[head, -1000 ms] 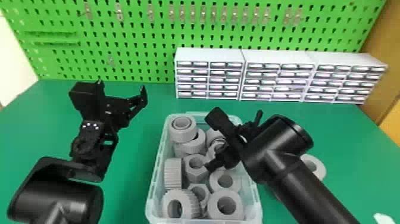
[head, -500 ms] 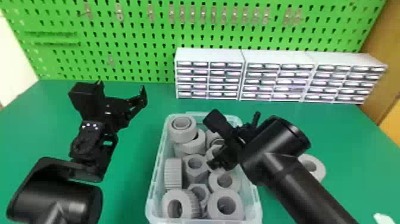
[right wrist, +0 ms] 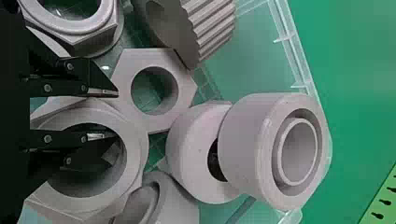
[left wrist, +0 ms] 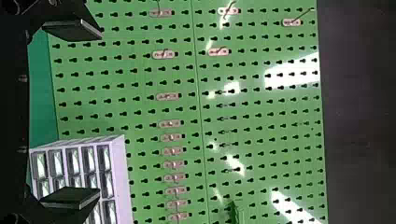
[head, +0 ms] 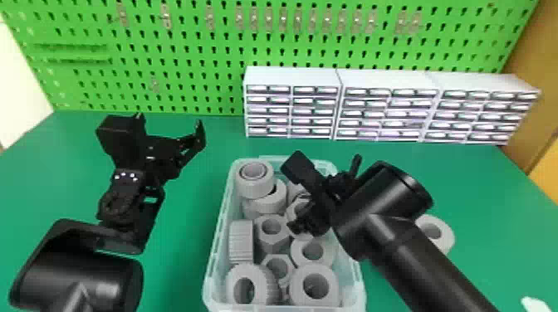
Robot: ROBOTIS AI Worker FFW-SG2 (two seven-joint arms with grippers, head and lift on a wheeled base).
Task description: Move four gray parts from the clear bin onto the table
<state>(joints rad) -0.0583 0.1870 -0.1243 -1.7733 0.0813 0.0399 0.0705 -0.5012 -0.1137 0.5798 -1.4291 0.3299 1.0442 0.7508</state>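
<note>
Hanging at the clear bin (head: 220,232), your right gripper (head: 303,224) has its two fingers apart. In the right wrist view, the wall of a big gray ring (right wrist: 136,154) shows between them. One finger shows at the hole of that ring and the other at its outer side, but you cannot tell from here if they touch it. Just beside the ring in the bin is a gray part with six flat sides (right wrist: 154,58), its hole facing up. Next to that sits a gray part with ridges (right wrist: 212,28). Close to them you see a round gray part (right wrist: 247,144) that leans on another round one (right wrist: 191,149), near one end of the bin. More gray parts fill the rest of the bin, at the end near you. One gray ring (head: 446,234) is out on the green table (head: 182,274), to the right of the bin and partly behind your right arm. Your left gripper (head: 169,120) is well apart from the bin, over the left side of the table, with its fingers wide apart. At the back of the table stand white boxes of little drawers (head: 290,76), in front of a green board full of holes (head: 207,49).
</note>
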